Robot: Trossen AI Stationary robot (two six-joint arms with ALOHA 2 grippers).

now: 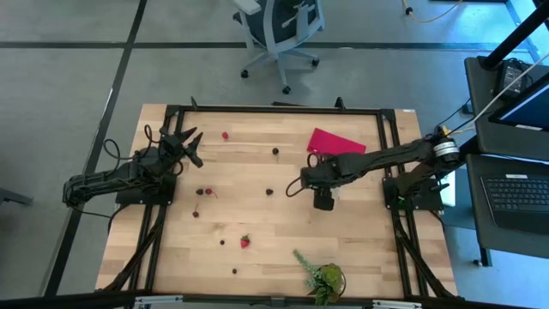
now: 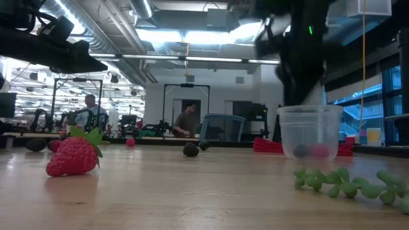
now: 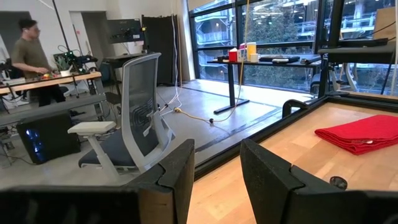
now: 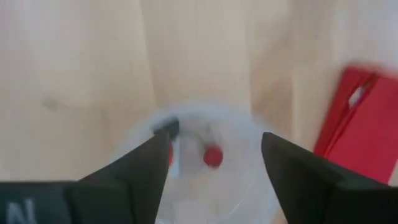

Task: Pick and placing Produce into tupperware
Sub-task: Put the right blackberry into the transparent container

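The tupperware, a small clear round cup, stands upright on the wooden table with a red fruit and a dark one inside. My right gripper hangs open just above its mouth, pointing steeply down, with nothing between the fingers; in the high view it covers the cup. More produce lies loose on the table: a strawberry toward the near edge, a red fruit at the far left, and dark berries in the middle. My left gripper waits open at the table's left, pointing level.
A flat red piece lies on the table just beyond the cup. A green leafy plant lies at the near edge. A black frame runs around the table. People work at benches in the room behind.
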